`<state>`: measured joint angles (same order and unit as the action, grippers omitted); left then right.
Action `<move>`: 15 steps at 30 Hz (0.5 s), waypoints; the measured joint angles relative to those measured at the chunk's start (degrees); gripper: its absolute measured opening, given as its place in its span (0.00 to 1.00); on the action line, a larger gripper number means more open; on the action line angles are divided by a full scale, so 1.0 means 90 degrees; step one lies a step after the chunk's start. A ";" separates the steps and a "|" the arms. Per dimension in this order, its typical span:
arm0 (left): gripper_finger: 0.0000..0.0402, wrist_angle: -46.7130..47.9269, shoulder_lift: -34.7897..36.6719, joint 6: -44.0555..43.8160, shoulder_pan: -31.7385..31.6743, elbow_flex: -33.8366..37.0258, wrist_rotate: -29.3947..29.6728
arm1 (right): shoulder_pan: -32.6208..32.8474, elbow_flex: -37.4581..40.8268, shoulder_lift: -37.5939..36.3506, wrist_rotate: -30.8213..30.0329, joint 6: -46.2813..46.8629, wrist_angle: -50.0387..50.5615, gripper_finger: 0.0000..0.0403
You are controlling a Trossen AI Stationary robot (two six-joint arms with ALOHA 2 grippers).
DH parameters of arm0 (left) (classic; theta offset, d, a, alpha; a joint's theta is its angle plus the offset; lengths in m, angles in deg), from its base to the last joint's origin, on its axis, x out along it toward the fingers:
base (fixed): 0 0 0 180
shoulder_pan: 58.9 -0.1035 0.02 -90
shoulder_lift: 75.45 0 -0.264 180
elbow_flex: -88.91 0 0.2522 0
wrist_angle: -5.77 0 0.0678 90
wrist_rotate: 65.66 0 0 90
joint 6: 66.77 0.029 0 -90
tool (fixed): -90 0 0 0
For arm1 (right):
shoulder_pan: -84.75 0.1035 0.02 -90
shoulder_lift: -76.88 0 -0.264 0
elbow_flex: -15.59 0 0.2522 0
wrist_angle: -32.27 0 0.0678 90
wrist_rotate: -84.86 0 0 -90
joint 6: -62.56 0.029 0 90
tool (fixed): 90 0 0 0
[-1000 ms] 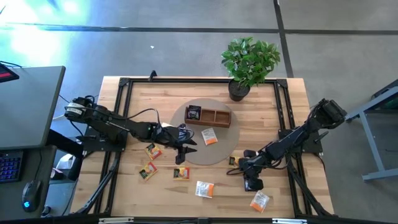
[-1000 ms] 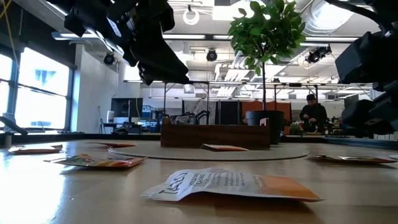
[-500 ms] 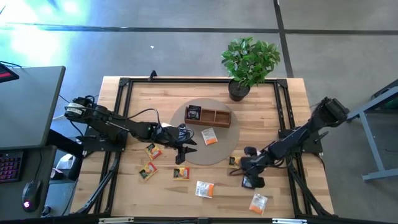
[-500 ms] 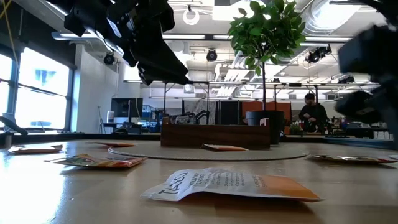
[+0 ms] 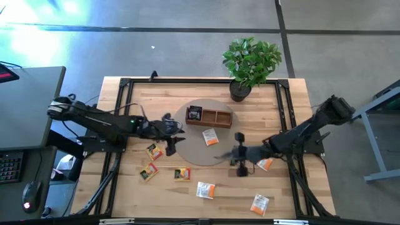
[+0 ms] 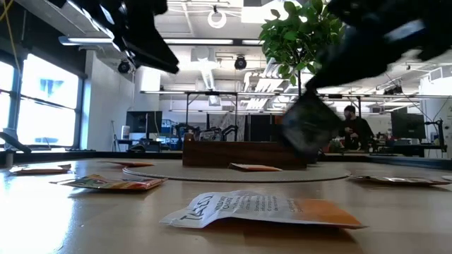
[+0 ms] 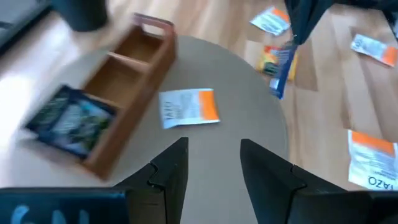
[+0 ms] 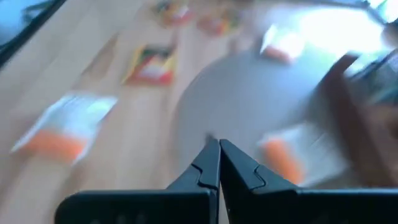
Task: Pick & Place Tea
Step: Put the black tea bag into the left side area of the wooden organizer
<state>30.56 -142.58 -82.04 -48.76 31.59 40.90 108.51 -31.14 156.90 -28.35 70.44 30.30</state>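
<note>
Wooden tray (image 5: 209,117) was set at the 12 o'clock edge of the round mat (image 5: 197,154) as the drop point; one dark sachet (image 5: 195,113) already lay in it. The right hand (image 5: 239,155), fingers pressed together on a dark sachet (image 6: 305,127), was raised at the mat's 4 o'clock, seemingly for carrying. The left hand (image 7: 211,163), fingers apart and empty, was moving back at 9 o'clock. Other sachets (image 5: 205,189) lay loose on the desk (image 5: 284,194).

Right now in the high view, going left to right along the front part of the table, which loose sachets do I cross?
Yellow-orange sachet → orange sachet with a pale centre → white-and-orange sachet → white-and-orange sachet nearest the front edge.
</note>
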 joint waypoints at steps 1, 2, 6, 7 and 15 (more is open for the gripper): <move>0.36 0.0204 0.0174 0.0000 0.0000 -0.0002 0.0108 | -0.0195 0.0000 0.0125 -0.0010 -0.0331 -0.0433 0.00; 0.36 0.0449 0.0359 0.0000 0.0000 0.0003 0.0238 | -0.0410 -0.0007 0.0253 0.0011 -0.0661 -0.0857 0.00; 0.36 0.1098 0.0940 0.0000 0.0000 -0.0001 0.0679 | -0.1309 -0.0447 0.0818 0.0489 -0.1884 -0.1725 0.00; 0.36 0.1235 0.1061 0.0000 0.0000 0.0003 0.0798 | -0.1516 -0.0673 0.0964 0.0546 -0.2140 -0.1732 0.00; 0.36 0.1834 0.1548 0.0000 0.0000 -0.0003 0.1102 | -0.3016 -0.2733 0.1796 0.0994 -0.3747 -0.0522 0.00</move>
<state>47.07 -128.65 -82.04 -48.77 31.56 50.82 81.37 -55.74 173.06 -19.41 36.72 25.61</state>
